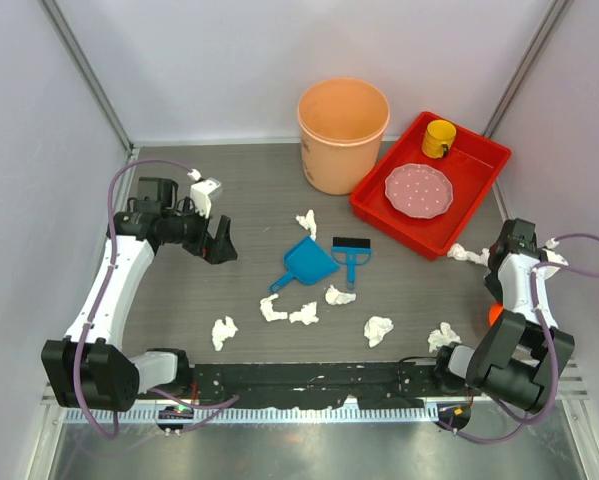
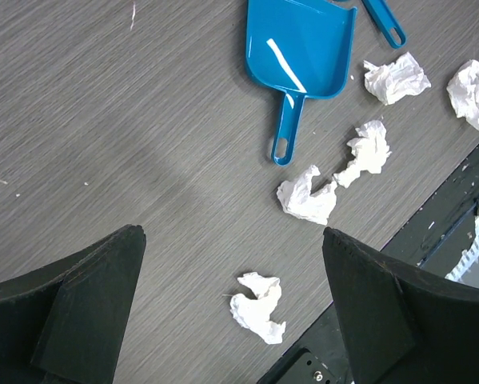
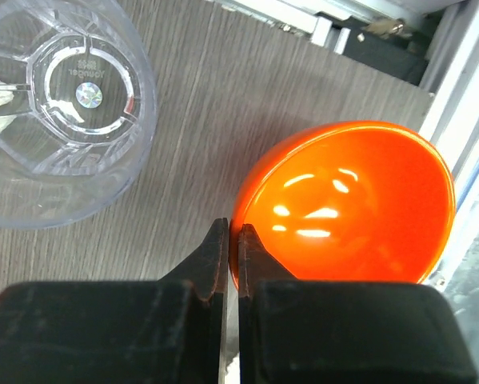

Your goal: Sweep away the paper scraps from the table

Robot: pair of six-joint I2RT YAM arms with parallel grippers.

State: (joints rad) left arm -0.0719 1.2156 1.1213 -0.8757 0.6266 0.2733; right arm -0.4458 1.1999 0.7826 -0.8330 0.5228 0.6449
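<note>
Paper scraps around the blue dustpan

Orange bucket, red tray, blue dustpan, brush

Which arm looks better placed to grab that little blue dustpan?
Probably left. The left gripper, open, hovers near the blue dustpan, which shows in its wrist view. The right gripper holds an orange bowl by its rim, far right.

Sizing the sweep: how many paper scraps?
8 paper scraps: one behind the dustpan, three in front of it, one front-left, one front-centre, one front-right, one beside the red tray. Others may hide under the arms.
</note>
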